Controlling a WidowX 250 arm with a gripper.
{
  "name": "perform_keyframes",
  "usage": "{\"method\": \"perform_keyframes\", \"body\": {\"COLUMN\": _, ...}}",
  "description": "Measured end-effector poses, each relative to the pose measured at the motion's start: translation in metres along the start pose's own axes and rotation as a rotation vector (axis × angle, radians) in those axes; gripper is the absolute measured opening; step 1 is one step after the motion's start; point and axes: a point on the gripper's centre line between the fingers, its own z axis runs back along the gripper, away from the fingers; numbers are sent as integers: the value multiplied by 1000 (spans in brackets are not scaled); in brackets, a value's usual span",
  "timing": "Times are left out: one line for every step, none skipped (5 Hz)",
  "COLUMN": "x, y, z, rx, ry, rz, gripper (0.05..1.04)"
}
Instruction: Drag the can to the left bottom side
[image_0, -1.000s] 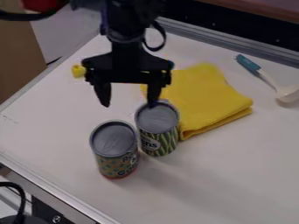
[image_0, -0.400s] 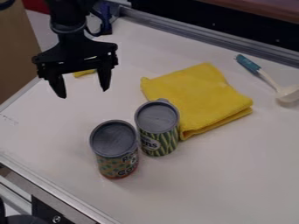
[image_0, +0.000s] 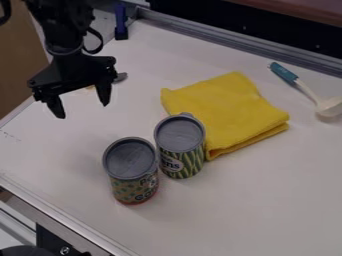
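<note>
White table (image_0: 247, 200), seen at a slant, metal rails along its far and lower-left edges. Black arm (image_0: 67, 40) comes in at upper left, a black cable looping beside it. Its gripper (image_0: 82, 109) hangs at the upper left of the table, fingers spread apart: released, well apart from both cans, on their far side and to the left. Yellow cloth (image_0: 227, 110) lies folded in the upper middle, a bit right of centre, folded layers showing on its near edge. Two cans stand upright near the middle, grey lids up, so can't tell which one "the can" means. Dotted can (image_0: 133, 187): nearer the camera and further left, left of centre in the lower half, red rim at the base, not at the bottom-left edge. Green-striped can (image_0: 182, 157): just behind it and to its right, right beside the cloth's near-left corner. Can't tell if the two cans touch. Ladle (image_0: 307, 92) lies at far right, blue-green handle end pointing up-left, pale bowl toward the right edge of view. Blue clamp-like piece (image_0: 121, 22) sits by the far rail, right of the arm. Small grey item (image_0: 120, 77) just behind the gripper, partly hidden, can't tell what.
</note>
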Motion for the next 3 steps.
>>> {"method": "perform_keyframes", "body": {"x": -6, "y": 0, "z": -11, "rx": -27, "ry": 14, "rz": 51, "gripper": 999}}
{"method": "perform_keyframes", "body": {"x": -12, "y": 0, "z": -14, "rx": -37, "ry": 33, "rz": 69, "gripper": 999}}
{"method": "perform_keyframes", "body": {"x": -23, "y": 1, "z": -19, "rx": -34, "ry": 40, "rz": 113, "gripper": 999}}
